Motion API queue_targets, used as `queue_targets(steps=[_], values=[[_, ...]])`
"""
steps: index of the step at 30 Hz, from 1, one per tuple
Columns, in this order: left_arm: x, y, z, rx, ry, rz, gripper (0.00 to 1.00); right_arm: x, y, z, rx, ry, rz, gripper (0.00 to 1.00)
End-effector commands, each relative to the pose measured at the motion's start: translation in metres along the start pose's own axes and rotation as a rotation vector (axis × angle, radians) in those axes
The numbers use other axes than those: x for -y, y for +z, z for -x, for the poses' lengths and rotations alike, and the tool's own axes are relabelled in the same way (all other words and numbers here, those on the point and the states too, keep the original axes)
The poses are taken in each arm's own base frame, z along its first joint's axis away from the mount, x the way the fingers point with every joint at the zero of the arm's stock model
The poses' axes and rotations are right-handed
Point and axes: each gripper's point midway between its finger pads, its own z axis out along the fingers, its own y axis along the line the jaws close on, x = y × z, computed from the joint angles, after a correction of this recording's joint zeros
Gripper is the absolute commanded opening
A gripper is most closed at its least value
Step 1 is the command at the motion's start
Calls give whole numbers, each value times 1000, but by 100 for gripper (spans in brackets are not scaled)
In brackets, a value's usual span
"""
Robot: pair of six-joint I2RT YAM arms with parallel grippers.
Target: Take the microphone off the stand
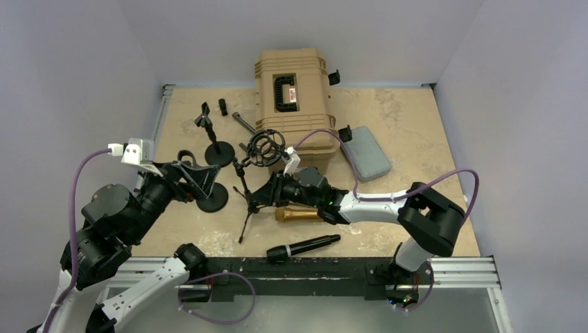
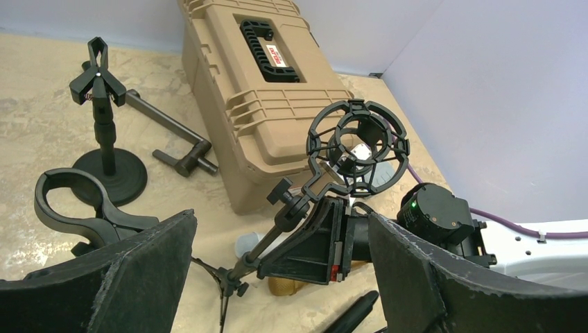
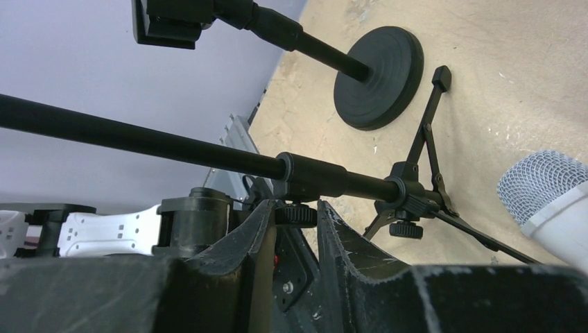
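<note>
- Black-padded right gripper [image 3: 297, 207] — jaws narrow, pinched from both sides on the clamp knob [image 3: 297, 217] of the tripod stand [image 3: 173, 149].
- Left gripper [image 2: 281, 220] — jaws wide, holding nothing, facing the shock mount [image 2: 357, 149].
- Gold microphone [image 1: 298, 214] lies on the table [image 1: 416, 125] beside the tripod's legs, under the right arm.

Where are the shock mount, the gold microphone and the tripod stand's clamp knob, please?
shock mount [image 2: 353, 105]: left wrist view, top of its outer ring.
gold microphone [image 1: 298, 214]: top external view, middle of its body.
clamp knob [image 3: 297, 216]: right wrist view, its ribbed rim.
</note>
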Motion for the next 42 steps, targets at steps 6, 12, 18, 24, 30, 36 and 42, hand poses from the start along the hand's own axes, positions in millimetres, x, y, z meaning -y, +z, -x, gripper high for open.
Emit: queue_targets(steps=[6, 12, 18, 24, 30, 36, 42], values=[[2, 0, 1, 7, -4, -8, 91, -14, 8, 4, 7, -95, -12, 25], [1, -1, 1, 8, -5, -7, 91, -6, 6, 6, 42, -198, -143, 13], [1, 0, 1, 7, -5, -4, 91, -5, 2, 9, 115, -405, -328, 9], [0, 2, -3, -3, -1, -1, 91, -1, -4, 15, 150, -441, -378, 17], [2, 8, -11, -45, 9, -1, 92, -24, -8, 9, 143, -371, -214, 45], [15, 23, -26, -130, 9, -40, 96, -31, -24, 7, 118, -234, -50, 53], [27, 38, -46, -246, 8, -68, 94, -40, -47, 11, 129, -157, 48, 53]])
